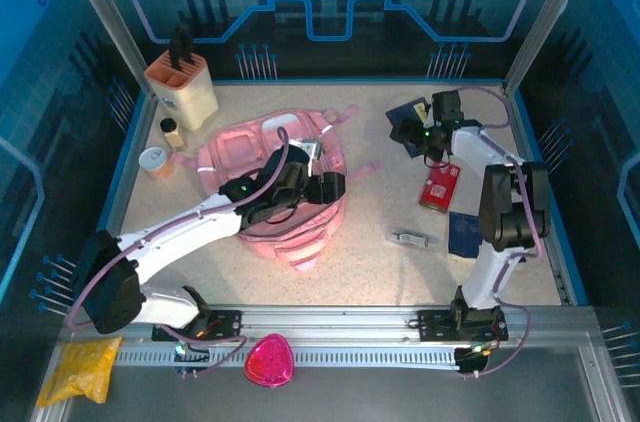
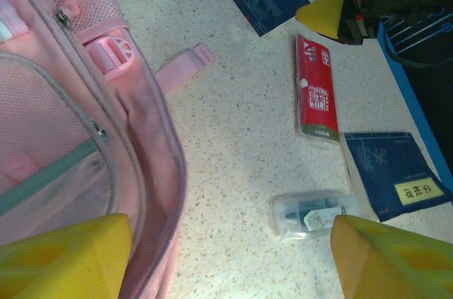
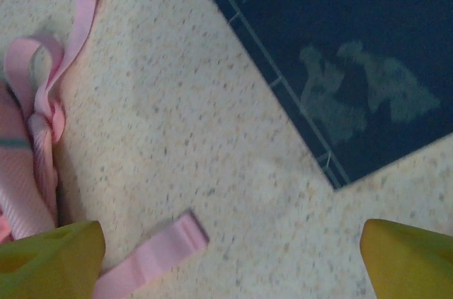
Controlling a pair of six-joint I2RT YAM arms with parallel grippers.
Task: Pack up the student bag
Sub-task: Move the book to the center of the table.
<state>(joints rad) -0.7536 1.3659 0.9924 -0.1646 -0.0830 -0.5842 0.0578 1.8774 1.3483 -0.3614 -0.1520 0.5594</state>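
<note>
- The student bag point(image 1: 235, 157) is lying flat on the left-centre of the table point(image 1: 360, 272). The left arm point(image 1: 190, 232) is crossing over it and hiding its middle.
- In the left wrist view the bag is running off the left edge. Only a mesh pocket, a zip and a pink buckle are showing.
- A navy book point(image 3: 354, 51) is running out of the right wrist view at the top and right, and its pale print is too blurred to read.
- A small clear case point(image 2: 311, 214) is lying on the table, its contents hard to make out. One end is slipping behind a finger.
- The left gripper point(image 2: 226, 263) is hanging at the bag's right edge with its yellow fingers point(image 2: 64, 256) standing wide apart and gripping nothing. One is over the pink fabric and the other is beside the clear case. Whether either is touching, I cannot tell.
- The right gripper point(image 3: 230, 260) is also standing wide apart and holding nothing. It is hovering over bare table between a loose pink strap point(image 3: 152, 256) and the navy book.
</note>
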